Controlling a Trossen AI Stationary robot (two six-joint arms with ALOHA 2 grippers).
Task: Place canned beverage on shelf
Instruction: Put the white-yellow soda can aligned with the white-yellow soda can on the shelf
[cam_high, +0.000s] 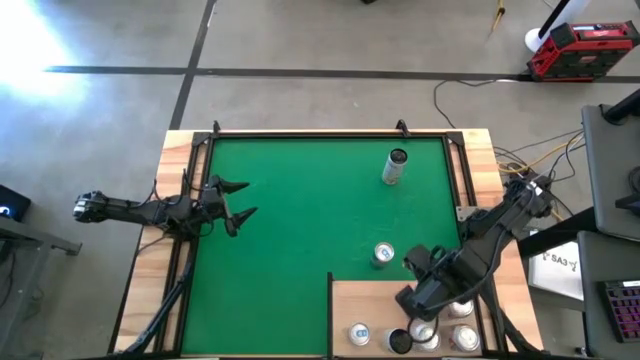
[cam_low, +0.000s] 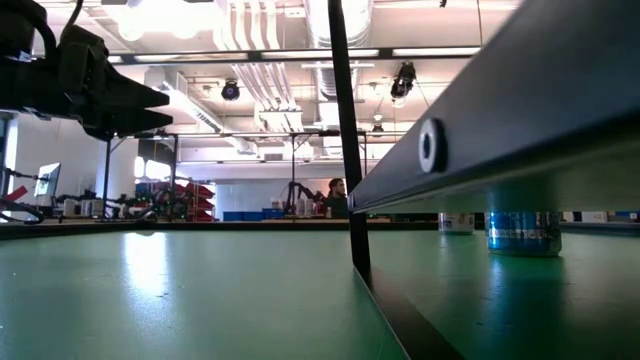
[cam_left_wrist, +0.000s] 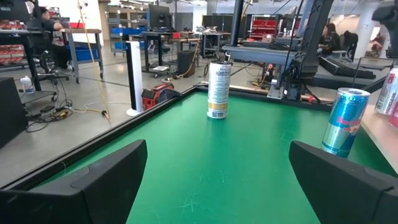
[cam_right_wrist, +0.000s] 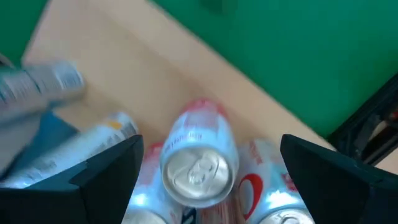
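My right gripper (cam_high: 428, 300) (cam_right_wrist: 208, 165) hangs open over the pale wooden shelf (cam_high: 350, 300) at the mat's near right corner, pointing down. Its fingers stand wide on either side of a red-and-white can (cam_right_wrist: 199, 163) and above it, touching nothing. That can stands upright on the shelf among several other cans (cam_high: 462, 338). A blue can (cam_high: 383, 254) (cam_left_wrist: 345, 121) stands on the green mat just beyond the shelf's far edge. A tall white can (cam_high: 396, 167) (cam_left_wrist: 218, 90) stands farther back. My left gripper (cam_high: 238, 200) (cam_left_wrist: 217, 180) waits open and level at the mat's left edge.
Raised dark rails and wooden strips frame the green mat (cam_high: 300, 220). The shelf's dark edge (cam_low: 480, 130) sits above the mat. Cables and a red toolbox (cam_high: 580, 50) lie on the floor beyond the table's far right. The mat's middle and left hold nothing.
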